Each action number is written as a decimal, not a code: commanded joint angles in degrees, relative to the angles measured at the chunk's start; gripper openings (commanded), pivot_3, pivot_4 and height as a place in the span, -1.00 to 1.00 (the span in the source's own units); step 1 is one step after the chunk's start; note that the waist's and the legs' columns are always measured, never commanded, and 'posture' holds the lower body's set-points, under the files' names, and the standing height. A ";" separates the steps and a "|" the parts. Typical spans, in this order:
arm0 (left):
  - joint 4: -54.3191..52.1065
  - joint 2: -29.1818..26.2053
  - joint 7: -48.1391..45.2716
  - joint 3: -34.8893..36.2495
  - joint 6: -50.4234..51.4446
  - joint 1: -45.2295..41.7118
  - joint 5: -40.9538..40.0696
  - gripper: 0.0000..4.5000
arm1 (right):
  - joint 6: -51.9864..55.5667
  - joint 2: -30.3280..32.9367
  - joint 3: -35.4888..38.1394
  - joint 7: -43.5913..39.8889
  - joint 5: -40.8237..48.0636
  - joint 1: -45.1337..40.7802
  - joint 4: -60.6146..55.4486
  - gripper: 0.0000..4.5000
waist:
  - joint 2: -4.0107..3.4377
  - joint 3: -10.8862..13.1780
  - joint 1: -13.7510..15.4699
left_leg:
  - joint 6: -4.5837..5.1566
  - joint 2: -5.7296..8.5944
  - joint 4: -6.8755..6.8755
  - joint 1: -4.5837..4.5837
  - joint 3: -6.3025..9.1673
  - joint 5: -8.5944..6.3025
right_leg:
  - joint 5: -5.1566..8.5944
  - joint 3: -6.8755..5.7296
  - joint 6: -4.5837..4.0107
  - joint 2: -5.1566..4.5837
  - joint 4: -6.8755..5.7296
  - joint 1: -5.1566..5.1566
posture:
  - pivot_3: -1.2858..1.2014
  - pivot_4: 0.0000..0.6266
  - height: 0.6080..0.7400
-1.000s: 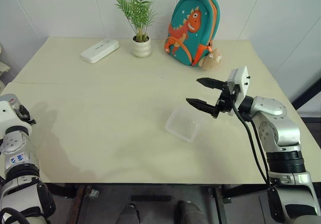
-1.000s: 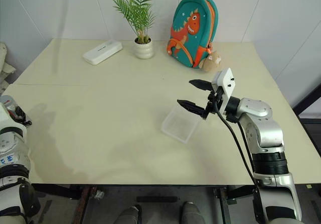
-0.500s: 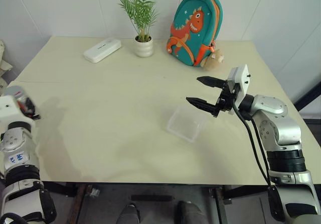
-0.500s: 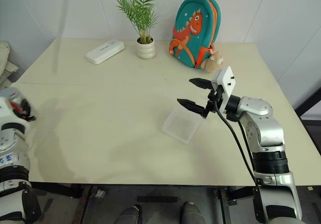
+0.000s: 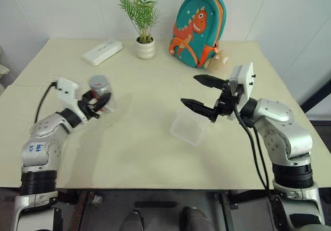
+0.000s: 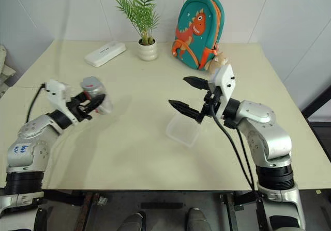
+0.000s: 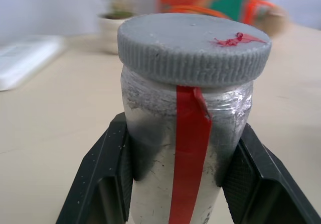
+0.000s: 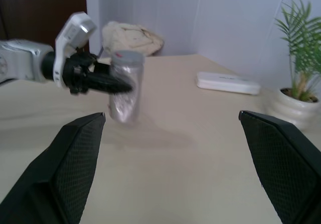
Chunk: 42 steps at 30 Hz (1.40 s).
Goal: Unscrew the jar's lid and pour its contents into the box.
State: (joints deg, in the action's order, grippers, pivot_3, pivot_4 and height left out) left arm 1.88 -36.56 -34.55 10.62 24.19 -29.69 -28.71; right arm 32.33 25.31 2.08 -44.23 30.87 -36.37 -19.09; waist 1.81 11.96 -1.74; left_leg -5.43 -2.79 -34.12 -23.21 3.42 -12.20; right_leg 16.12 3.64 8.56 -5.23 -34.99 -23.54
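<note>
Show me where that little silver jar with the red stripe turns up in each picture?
Left eye view: jar at middle left, in the left pincer.
Right eye view: middle left again.
Left wrist view: centre, close up, between the fingers.
Right wrist view: left of centre.
Shared landmark: the potted plant.

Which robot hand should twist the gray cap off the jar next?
The right one, most likely. The left gripper is shut on the jar, lid on, so it is busy. The right gripper is open, empty and points toward the jar, above the box.
</note>
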 commanded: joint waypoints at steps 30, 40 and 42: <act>1.46 4.81 -26.24 -9.41 -8.30 -7.97 2.02 -0.15 | 13.96 -14.92 -12.03 26.84 -5.11 -3.49 -10.65 1.00 | -0.01 0.01 -0.13 | 0.06 -0.01 0.11 -0.08 0.02 -0.03 | 0.12 -0.01 -0.11 0.01 -0.01 -0.14 | 0.03 -0.52 1.00; 1.00 5.35 -26.20 -9.04 -8.83 -7.62 1.41 -0.15 | 14.26 -15.65 -12.74 26.57 -5.38 -2.94 -9.94 1.00 | -0.02 0.01 -0.05 | 0.06 -0.01 0.11 -0.08 0.02 -0.03 | 0.12 -0.01 -0.11 0.01 -0.02 -0.13 | 0.03 -0.52 1.00; 0.93 5.42 -26.23 -9.04 -8.82 -7.67 1.32 -0.15 | 14.08 -15.60 -12.90 26.52 -5.67 -2.86 -9.78 1.00 | -0.01 0.01 -0.05 | 0.06 -0.01 0.11 -0.08 0.02 -0.03 | 0.12 -0.01 -0.11 0.01 -0.02 -0.13 | 0.03 -0.52 1.00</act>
State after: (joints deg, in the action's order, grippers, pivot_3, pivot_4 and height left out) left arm 5.03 -31.33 -60.69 0.09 16.31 -37.51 -26.59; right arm 46.90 10.00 -10.99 -17.84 25.29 -39.17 -27.68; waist 1.79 11.96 -1.79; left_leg -5.36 -2.80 -34.01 -23.28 3.44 -12.23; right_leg 16.24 3.63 8.45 -5.22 -35.00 -23.67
